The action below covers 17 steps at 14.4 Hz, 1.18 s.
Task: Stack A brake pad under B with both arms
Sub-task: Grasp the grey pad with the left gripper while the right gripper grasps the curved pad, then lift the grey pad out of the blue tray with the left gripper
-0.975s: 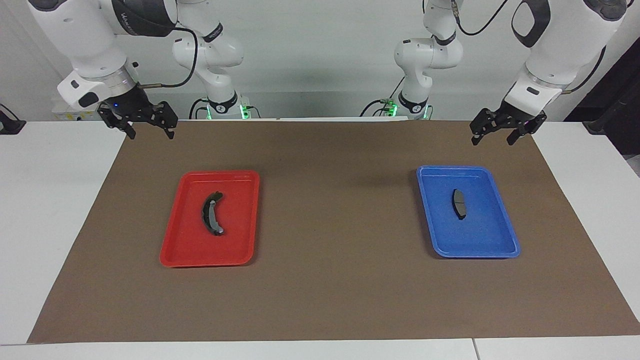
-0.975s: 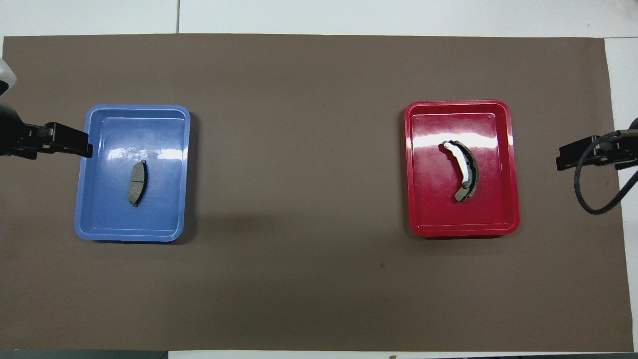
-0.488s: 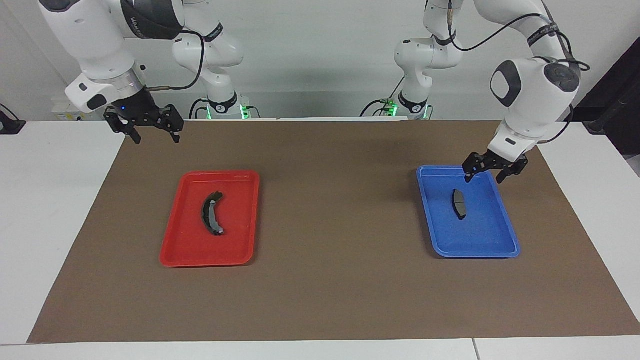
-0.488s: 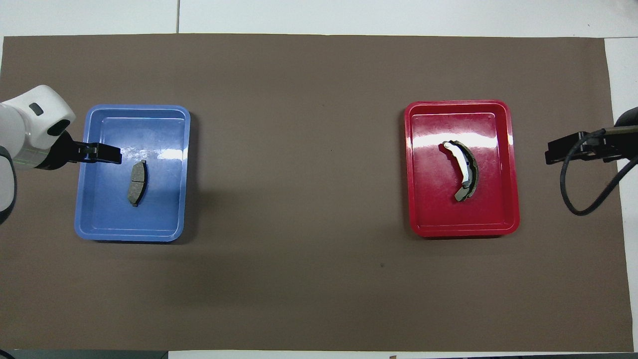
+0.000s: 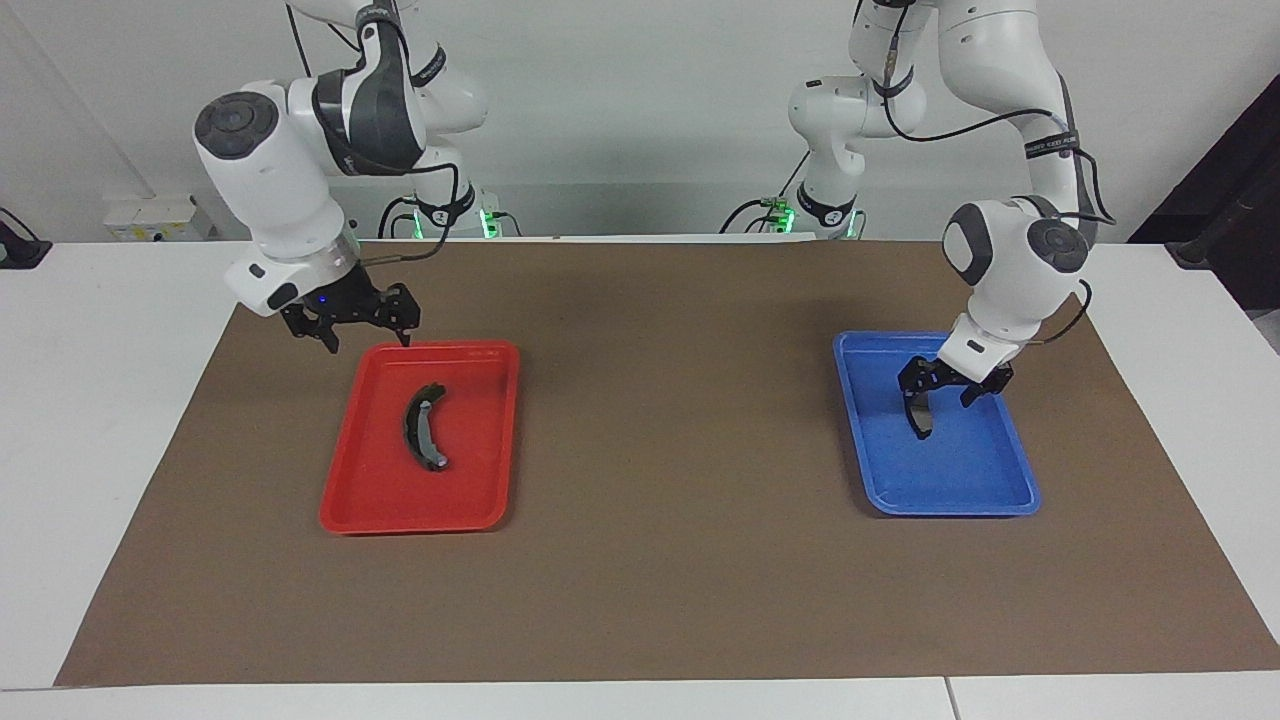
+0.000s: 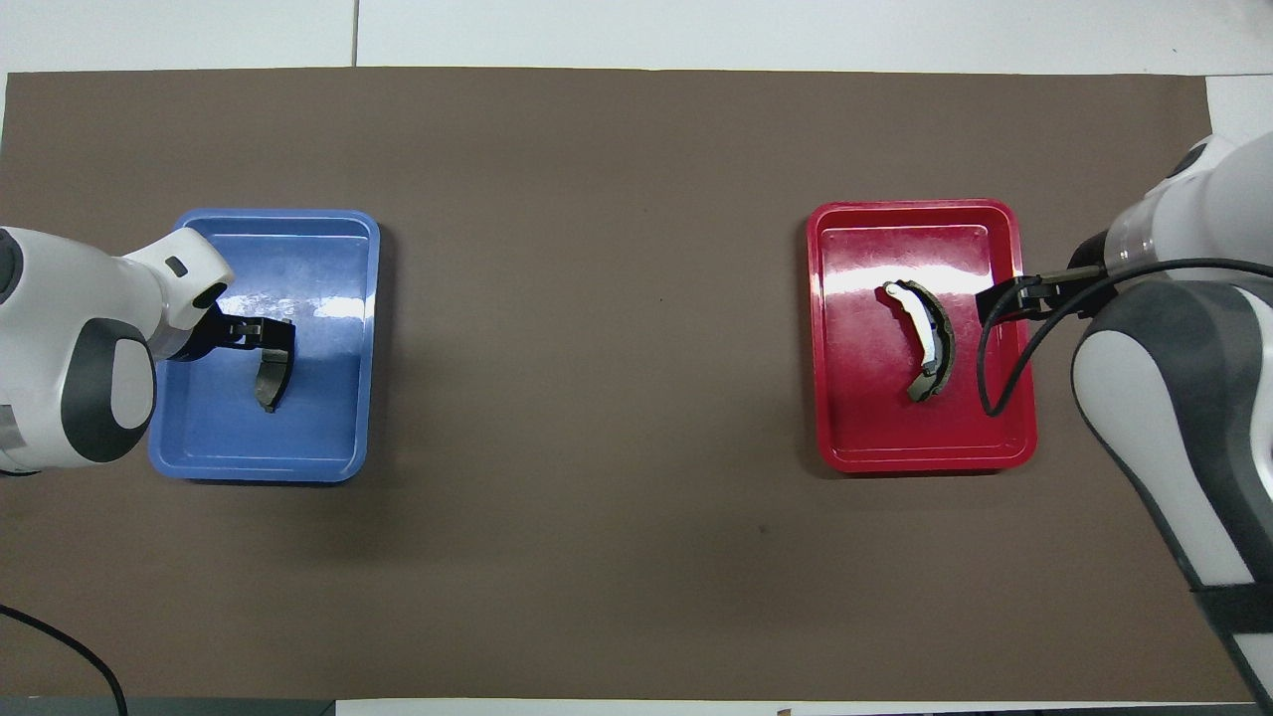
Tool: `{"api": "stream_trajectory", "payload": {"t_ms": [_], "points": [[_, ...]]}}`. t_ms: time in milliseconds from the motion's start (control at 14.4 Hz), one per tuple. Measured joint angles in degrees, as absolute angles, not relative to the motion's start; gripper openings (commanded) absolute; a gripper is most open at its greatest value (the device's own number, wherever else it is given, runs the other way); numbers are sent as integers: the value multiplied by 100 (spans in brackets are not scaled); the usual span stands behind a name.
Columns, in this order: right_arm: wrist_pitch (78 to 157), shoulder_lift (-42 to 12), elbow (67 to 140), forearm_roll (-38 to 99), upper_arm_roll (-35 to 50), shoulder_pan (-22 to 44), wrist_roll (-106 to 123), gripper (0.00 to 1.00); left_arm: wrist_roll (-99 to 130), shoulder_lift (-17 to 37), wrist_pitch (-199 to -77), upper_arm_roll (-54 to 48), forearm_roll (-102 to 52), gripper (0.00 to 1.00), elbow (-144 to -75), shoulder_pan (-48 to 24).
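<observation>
I read the table as a clock from my own end, 12 pointing away from my bases. The step in hand is the reach, with neither pad picked up yet.

My left gripper (image 5: 940, 392) hangs a little above the blue tray (image 5: 950, 508), which sits at 9 o'clock on the brown mat (image 5: 660, 580), toward my left arm's end. Its fingers stand apart with nothing between them. The A brake pad (image 5: 920, 420) lies flat on the tray floor, its length running 12 to 6, and my fingertips are right over one end of it. I cannot tell whether a tip already touches it.

My right gripper (image 5: 365, 335) is also spread wide and empty. It is raised over the rim of the red tray (image 5: 410, 522) on that tray's 3 o'clock side. The red tray sits at 3 o'clock on the mat, toward my right arm's end. B (image 5: 425, 428) rests in the middle of it, ends at about 12 and 6, its curve bulging toward 3.

As I judge it, the left side goes first, because A has to end up underneath. I need to settle my open fingers across the pad's narrow width, close, lift it clear of the tray wall and set it down on open mat between the trays. The pad is thin and lies flat, so the tips must get very low to catch its edges. My right gripper then has to move in over B's middle and drop for its own grasp
</observation>
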<state>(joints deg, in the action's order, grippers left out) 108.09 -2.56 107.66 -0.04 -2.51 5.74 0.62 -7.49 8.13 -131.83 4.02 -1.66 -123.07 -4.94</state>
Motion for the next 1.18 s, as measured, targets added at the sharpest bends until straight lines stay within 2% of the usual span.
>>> {"api": "stream_trajectory", "payload": {"t_ms": [209,348,418,557,627,697,975,1184], "points": [[11614,-568,11229,6,-270,555,62,99,-739,961,-13320,401,-166,97,-12474,-494],[12176,-659,11639,8,-272,561,62,99,-719,1011,-13422,401,-166,91,-12604,-494],[12378,-713,11801,8,-266,564,62,98,-714,1024,-13435,401,-166,75,-12633,-494],[12621,-862,11949,9,-256,573,62,96,-714,1053,-13436,400,-166,28,-12641,-494],[12710,-946,11970,10,-253,589,62,95,-714,1051,-13436,398,-166,11,-12634,-495],[12819,-1041,11982,10,-252,607,62,94,-714,1033,-13434,398,-166,1,-12628,-495],[13010,-1386,11990,13,-253,637,62,83,-717,982,-13423,398,-165,1,-12632,-495],[13074,-1452,11990,13,-255,636,62,75,-717,984,-13390,398,-165,1,-12610,-495]]}}
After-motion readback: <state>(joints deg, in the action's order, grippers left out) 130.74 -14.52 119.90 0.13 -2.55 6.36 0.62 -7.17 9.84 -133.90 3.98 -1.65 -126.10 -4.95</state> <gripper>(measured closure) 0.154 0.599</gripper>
